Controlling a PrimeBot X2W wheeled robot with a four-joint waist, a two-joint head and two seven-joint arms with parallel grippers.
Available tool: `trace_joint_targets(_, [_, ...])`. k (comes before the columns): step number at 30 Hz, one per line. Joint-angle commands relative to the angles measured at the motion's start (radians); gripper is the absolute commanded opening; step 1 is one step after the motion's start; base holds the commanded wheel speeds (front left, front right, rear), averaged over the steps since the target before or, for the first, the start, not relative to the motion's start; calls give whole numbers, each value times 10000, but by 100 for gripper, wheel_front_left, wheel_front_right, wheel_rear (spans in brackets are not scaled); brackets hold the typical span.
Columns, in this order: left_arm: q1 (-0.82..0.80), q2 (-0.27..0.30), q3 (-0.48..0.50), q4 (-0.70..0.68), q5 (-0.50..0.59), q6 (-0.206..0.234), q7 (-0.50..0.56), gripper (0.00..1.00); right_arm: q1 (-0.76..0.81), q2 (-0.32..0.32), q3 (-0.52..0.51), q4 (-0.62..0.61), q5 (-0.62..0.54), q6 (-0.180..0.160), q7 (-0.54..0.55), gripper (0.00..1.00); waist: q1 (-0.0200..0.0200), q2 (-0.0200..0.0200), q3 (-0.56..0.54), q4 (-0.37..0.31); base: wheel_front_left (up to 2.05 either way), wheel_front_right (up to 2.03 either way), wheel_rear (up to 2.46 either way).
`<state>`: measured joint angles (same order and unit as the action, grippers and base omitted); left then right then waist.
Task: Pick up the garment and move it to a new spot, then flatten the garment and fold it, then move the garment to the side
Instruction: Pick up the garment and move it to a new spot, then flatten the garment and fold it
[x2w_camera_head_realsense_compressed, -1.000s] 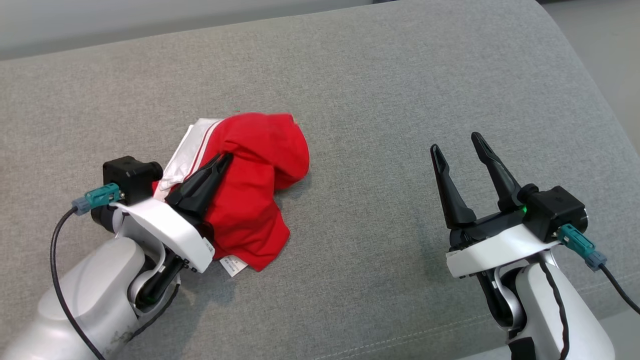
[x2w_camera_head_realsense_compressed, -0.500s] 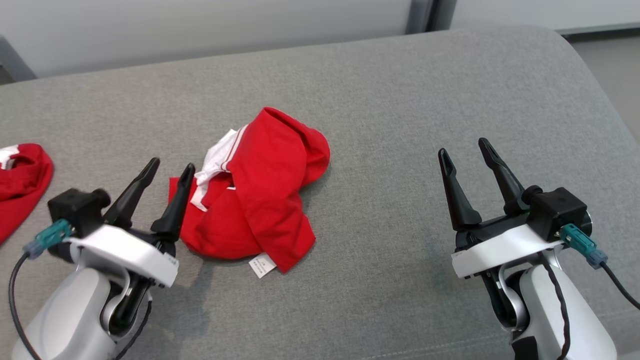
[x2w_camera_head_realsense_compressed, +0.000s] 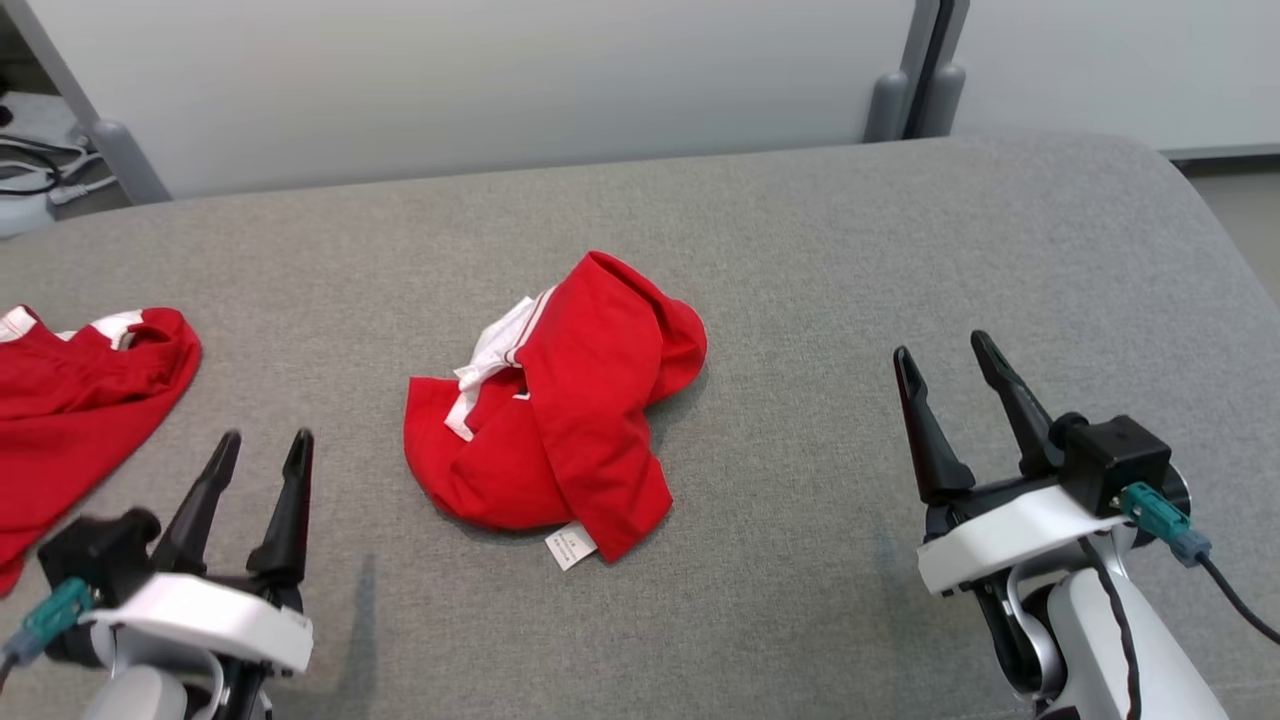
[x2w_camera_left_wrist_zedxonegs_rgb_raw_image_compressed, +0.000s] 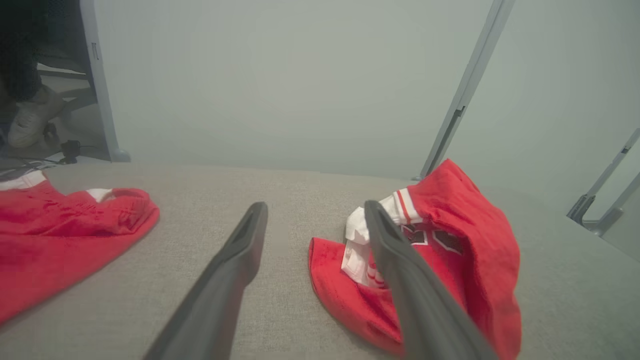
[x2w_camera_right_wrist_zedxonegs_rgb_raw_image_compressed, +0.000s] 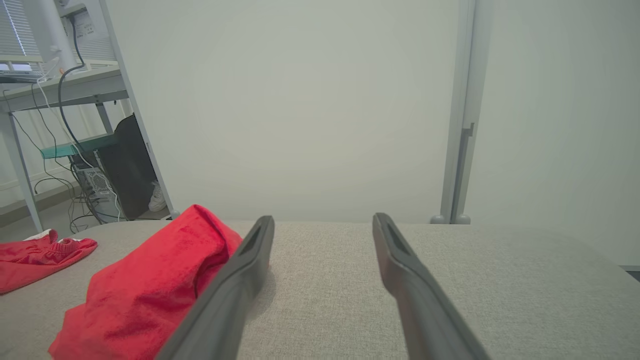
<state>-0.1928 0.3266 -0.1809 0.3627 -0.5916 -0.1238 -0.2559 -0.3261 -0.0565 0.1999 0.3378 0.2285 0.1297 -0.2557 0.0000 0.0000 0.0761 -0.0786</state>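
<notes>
Garment (x2w_camera_head_realsense_compressed: 556, 430) is lying crumpled, freed. Left fingers (x2w_camera_head_realsense_compressed: 288, 500), earlier clenching it, are now standing released; right fingers (x2w_camera_head_realsense_compressed: 925, 430) too.

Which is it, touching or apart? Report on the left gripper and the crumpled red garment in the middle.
Apart. The head view shows a strip of grey cushion between the open left gripper and the crumpled red garment.
</notes>
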Motion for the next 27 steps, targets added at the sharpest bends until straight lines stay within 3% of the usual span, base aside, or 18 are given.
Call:
trace_joint_targets(1, [-46, 187, 556, -288, 134, -67, -59, 100, -7, 63, 124, -212, -47, 10, -61, 100, 0, 0, -139, 89, 0, 0, 0])
trace_joint_targets(14, [1538, -851, 2440, -1090, 1338, -68, -59, 100, 356, 63, 56, -9, 75, 10, -61, 100, 0, 0, -591, 336, 0, 0, 0])
trace_joint_targets(27, [2206, -1079, 2768, -1586, 1889, -68, -59, 100, 431, 63, 81, 49, 85, 10, -61, 100, 0, 0, -571, 356, 0, 0, 0])
